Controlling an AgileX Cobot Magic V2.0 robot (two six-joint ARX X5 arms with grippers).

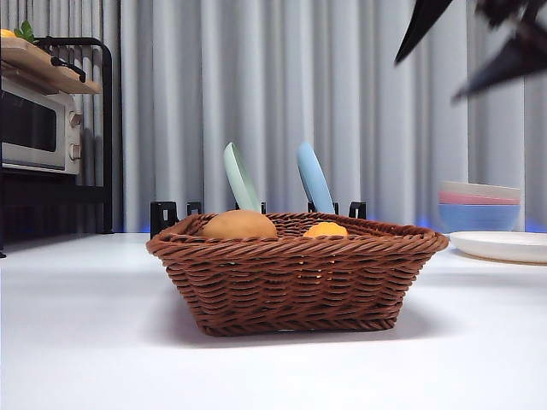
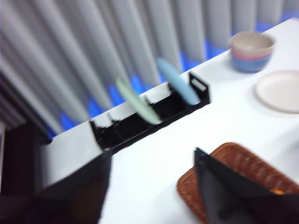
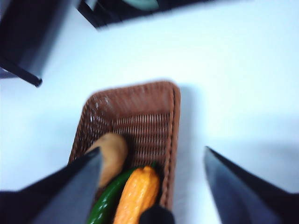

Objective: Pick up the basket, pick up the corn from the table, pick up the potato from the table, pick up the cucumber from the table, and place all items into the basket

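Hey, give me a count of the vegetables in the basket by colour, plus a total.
Inside the basket:
Tan (potato): 1
Green (cucumber): 1
Orange (corn): 1
Total: 3

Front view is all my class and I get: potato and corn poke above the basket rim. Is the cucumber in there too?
Observer: Yes. The right wrist view shows the cucumber inside the basket, between the potato and the corn.
Operator: Is the right gripper holding anything?
Observer: No, the right gripper is open and empty above the basket.
Operator: And the left one?
Observer: The left gripper is open too, empty, high above the table.
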